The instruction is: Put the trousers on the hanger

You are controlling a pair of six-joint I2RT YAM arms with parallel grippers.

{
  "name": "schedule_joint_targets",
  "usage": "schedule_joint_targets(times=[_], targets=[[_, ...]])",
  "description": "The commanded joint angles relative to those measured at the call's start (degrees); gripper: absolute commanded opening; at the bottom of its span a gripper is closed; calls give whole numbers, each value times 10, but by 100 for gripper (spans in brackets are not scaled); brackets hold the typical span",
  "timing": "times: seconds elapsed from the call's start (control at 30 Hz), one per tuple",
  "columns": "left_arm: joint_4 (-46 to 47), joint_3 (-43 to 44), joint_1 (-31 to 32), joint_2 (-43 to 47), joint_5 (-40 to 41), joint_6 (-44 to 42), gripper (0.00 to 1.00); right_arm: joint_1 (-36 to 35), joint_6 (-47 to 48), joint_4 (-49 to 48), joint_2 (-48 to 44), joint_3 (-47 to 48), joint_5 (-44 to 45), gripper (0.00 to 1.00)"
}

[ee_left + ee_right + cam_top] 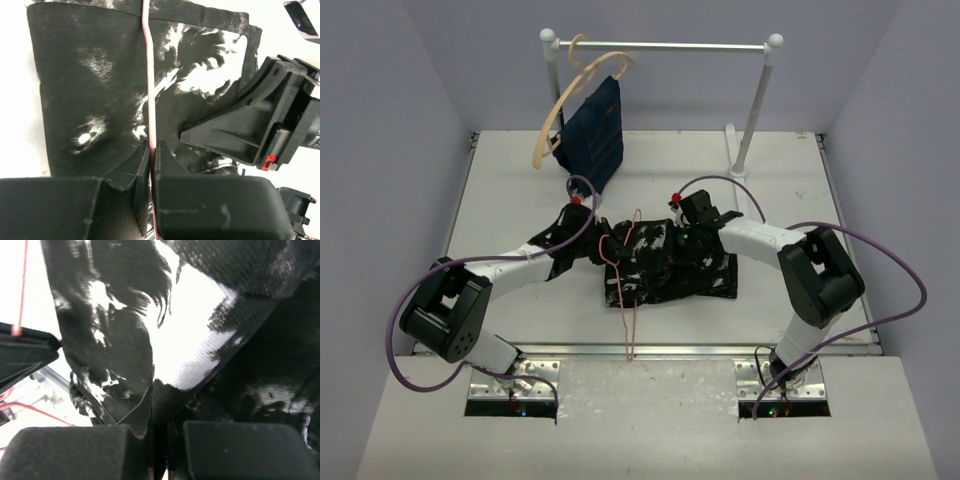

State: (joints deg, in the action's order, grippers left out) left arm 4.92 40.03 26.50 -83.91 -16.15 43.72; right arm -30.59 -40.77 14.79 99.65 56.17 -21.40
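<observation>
Reaches in from both bases at the tabletop's near edge toward its middle. On the left, lies low with the elbow out by the left edge and the forearm angled inward; has the left gripper pinched tight on the wire of the hanger. On the right, rises to a raised elbow near the right edge, then stretches leftward; has the right gripper clamped on a fold of the trousers, fingers nearly meeting.

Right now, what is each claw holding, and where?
The left claw pinches the hanger on a straight bit of wire. The right claw pinches the trousers by a fold of cloth.
</observation>
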Motion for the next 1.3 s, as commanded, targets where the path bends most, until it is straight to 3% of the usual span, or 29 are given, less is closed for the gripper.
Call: schedule_joint_targets(times=[0.0, 0.17, 0.37, 0.53, 0.73, 0.9, 0.97, 1.27], targets=[[-32, -10, -10, 26, 46, -38, 0, 3, 16, -13, -77, 18, -26, 0], [-48, -29, -39, 41, 82, -34, 0, 29, 46, 37, -192, -8, -12, 0], [-48, -49, -62, 53, 135, -20, 0, 83, 90, 146, -307, -49, 78, 0], [-47, -51, -68, 41, 146, -16, 0, 187, 119, 203, -331, -98, 100, 0], [-39, -61, -72, 52, 159, 1, 0, 200, 109, 210, -385, -143, 147, 0], [-69, -54, -78, 59, 182, 2, 0, 216, 114, 230, -323, -150, 270, 0], [-65, -64, -82, 70, 185, 5, 0, 218, 105, 219, -247, -149, 304, 0], [-69, -95, -98, 100, 197, -10, 0, 216, 134, 113, -24, -70, 297, 0]])
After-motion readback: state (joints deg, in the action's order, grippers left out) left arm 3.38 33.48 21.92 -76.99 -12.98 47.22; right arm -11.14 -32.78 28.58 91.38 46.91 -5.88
